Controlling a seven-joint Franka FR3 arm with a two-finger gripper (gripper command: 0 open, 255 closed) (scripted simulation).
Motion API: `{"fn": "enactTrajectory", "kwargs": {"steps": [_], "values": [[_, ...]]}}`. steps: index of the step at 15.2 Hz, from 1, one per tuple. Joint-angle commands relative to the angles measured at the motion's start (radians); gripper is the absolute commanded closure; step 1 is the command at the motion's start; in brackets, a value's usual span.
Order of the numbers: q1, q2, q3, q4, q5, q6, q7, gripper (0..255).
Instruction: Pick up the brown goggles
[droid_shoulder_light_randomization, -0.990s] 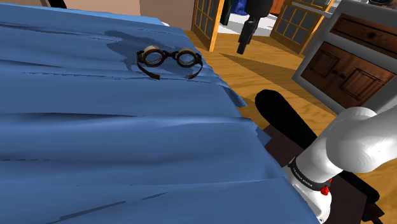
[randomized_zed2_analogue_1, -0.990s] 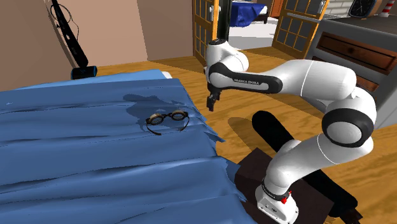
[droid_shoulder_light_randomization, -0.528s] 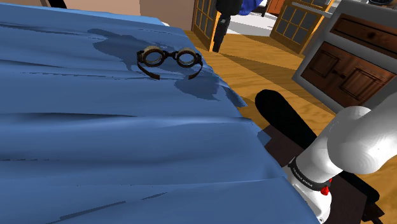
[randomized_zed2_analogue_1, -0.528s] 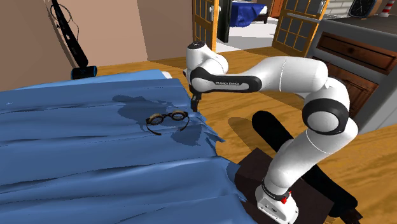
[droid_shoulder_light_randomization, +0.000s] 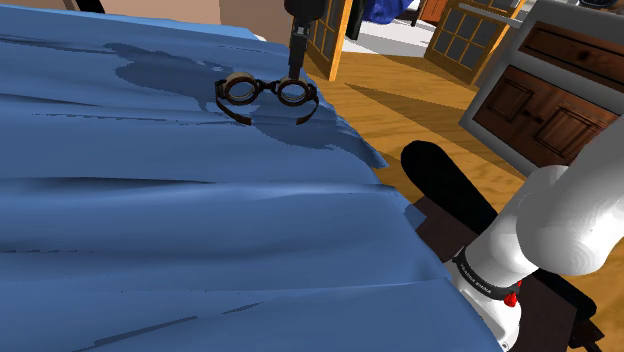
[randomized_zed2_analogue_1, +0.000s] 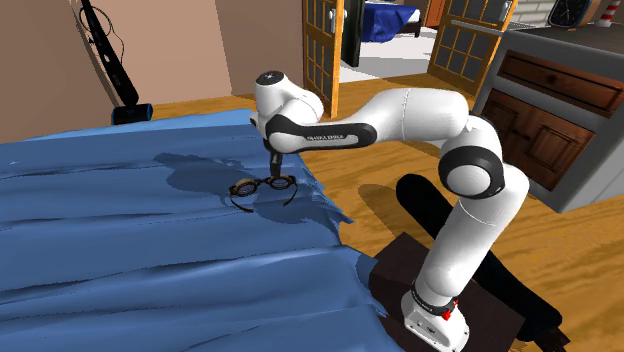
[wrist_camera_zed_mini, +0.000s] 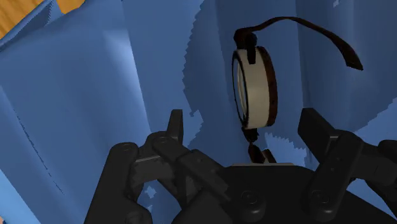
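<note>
Hanging over the blue cloth (wrist_camera_zed_mini: 95, 95), the gripper (wrist_camera_zed_mini: 245, 129) held its two black fingers (wrist_camera_zed_mini: 174, 126) spread apart, clasping nothing. Just ahead of them, in line with the gap, lay the brown goggles (wrist_camera_zed_mini: 256, 89), one pale round lens facing the opening and the dark strap curling away past one finger. Farther off, beyond the cloth's edge, ran a wooden floor (droid_shoulder_light_randomization: 400, 110).

FRANKA EMIKA stands in white on the dark forearm band (randomized_zed2_analogue_1: 335, 131) behind the jaws; the base band (droid_shoulder_light_randomization: 476, 279) lettering reads the same.
</note>
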Motion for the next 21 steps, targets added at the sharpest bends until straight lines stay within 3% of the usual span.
{"fn": "enactTrajectory", "kwargs": {"steps": [1,5,14,15,21], "values": [[0.017,0.05,0.018,0.049,-0.022,0.009,-0.017,0],[0.049,0.136,0.048,0.14,-0.063,0.015,-0.039,0],[0.047,0.139,0.045,0.042,-0.073,0.113,-0.018,0],[0.047,0.138,0.045,0.041,-0.073,0.114,-0.017,255],[0.047,0.138,0.045,0.041,-0.073,0.114,-0.017,255]]}}
